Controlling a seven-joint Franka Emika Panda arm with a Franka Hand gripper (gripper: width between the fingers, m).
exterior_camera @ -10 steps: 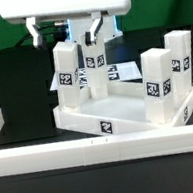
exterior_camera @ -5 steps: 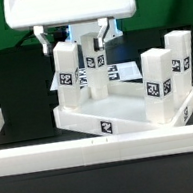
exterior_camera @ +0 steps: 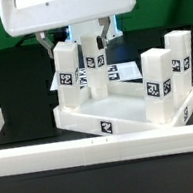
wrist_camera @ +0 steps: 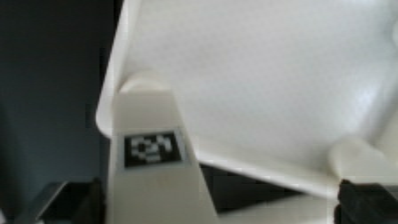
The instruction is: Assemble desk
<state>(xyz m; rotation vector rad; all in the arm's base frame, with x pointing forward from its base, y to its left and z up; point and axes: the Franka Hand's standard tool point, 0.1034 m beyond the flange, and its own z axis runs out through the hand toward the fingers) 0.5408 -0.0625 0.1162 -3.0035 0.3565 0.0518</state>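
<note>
No readable text — only black-and-white square tags on legs (exterior_camera: 69, 76) and panel (exterior_camera: 108, 118).

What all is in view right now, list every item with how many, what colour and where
desk panel: one, white, lying flat on the table inside the border bars
legs: four, white with black-and-white tags, standing upright on the panel's corners, two toward the exterior view's left, two toward its right
border bars: white, low, running along the front and sides of the panel
marker board: one, white, flat on the table behind the panel
table: black
end effector: one, open, above the rear leg on the exterior view's left
</note>
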